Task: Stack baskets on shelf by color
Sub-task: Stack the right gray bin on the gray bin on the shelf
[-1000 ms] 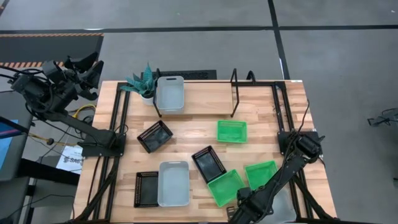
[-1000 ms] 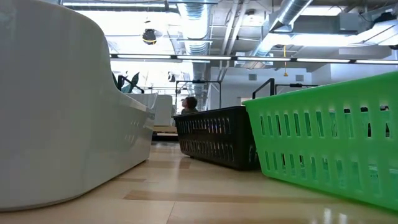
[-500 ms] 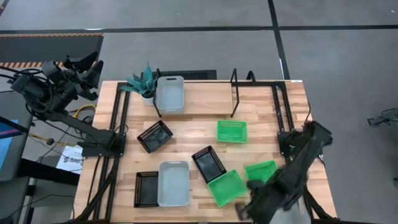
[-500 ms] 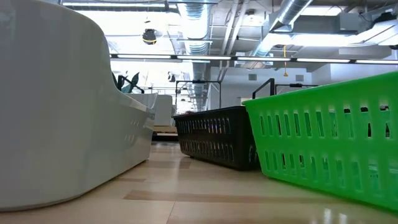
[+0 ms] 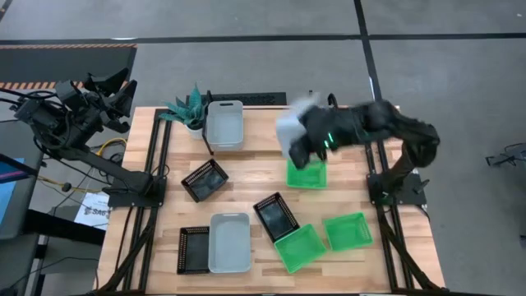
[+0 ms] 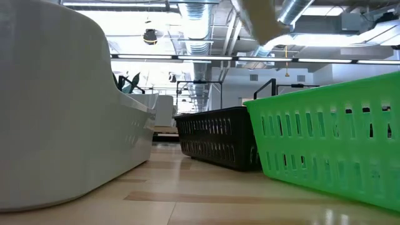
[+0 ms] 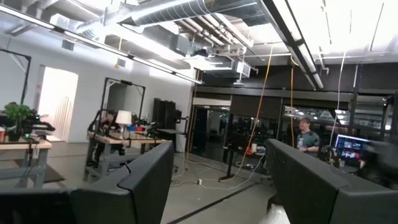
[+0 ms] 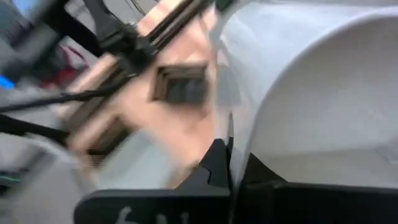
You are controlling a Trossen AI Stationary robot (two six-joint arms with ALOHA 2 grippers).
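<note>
My right gripper [image 5: 302,146] hangs high over the far middle of the table, shut on a grey-white basket [image 5: 291,122], which also shows blurred in the low view [image 6: 262,19]. Another grey-white basket [image 5: 224,123] sits on the shelf [image 5: 311,123] at its left end. On the table lie a third grey-white basket [image 5: 229,242], three green baskets [image 5: 306,173] [image 5: 297,247] [image 5: 348,231] and three black ones [image 5: 205,179] [image 5: 276,216] [image 5: 191,249]. My left gripper [image 7: 217,186] stands open, raised beyond the table's far left corner. My right gripper pinches the grey-white basket's wall at its rim [image 8: 235,140] between its two fingers [image 8: 214,168]. The fingers slant down toward the table's left. The basket is lifted clear of the table and tilted, above the green basket near the shelf.
A teal potted plant [image 5: 189,107] stands at the shelf's left end. The shelf's middle and right parts lie between two black uprights [image 5: 208,136]. The grey-white basket on the table partly covers a black one. Bare wood shows at the table's right near corner [image 5: 394,263].
My right gripper has risen from the table's near right corner and swung toward the far edge, rolling as it went. It has carried the grey-white basket up with it, lifted clear of the table, to above the green basket by the shelf.
</note>
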